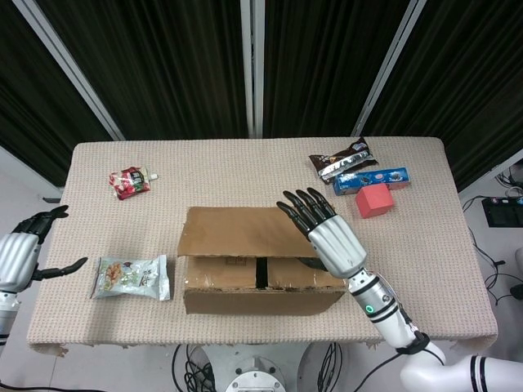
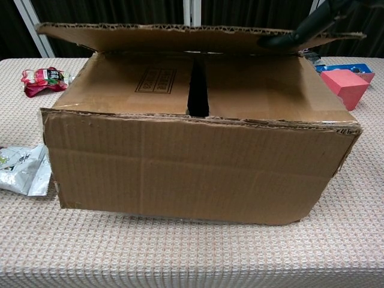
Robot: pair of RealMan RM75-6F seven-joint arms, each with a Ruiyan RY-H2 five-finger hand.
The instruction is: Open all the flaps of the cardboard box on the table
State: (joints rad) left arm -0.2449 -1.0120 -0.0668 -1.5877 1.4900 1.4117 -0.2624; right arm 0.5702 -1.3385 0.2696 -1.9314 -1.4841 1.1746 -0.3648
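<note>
Your right hand [image 1: 327, 237] lifts the stiff, light top flap [image 1: 237, 233] near its right corner; left hand [image 1: 20, 253] idles spread.

1. one cardboard box [image 1: 260, 282] is seen on the table [image 1: 245, 163].
2. two hands are counted: the left hand [image 1: 20, 255] and the right hand [image 1: 325, 235].
3. three snack packets are counted: a red pouch [image 1: 129, 181], a pale bag [image 1: 131, 278], a dark wrapper [image 1: 341, 160].
4. one blue carton [image 1: 372, 180] and one red block [image 1: 374, 200] are seen.
</note>
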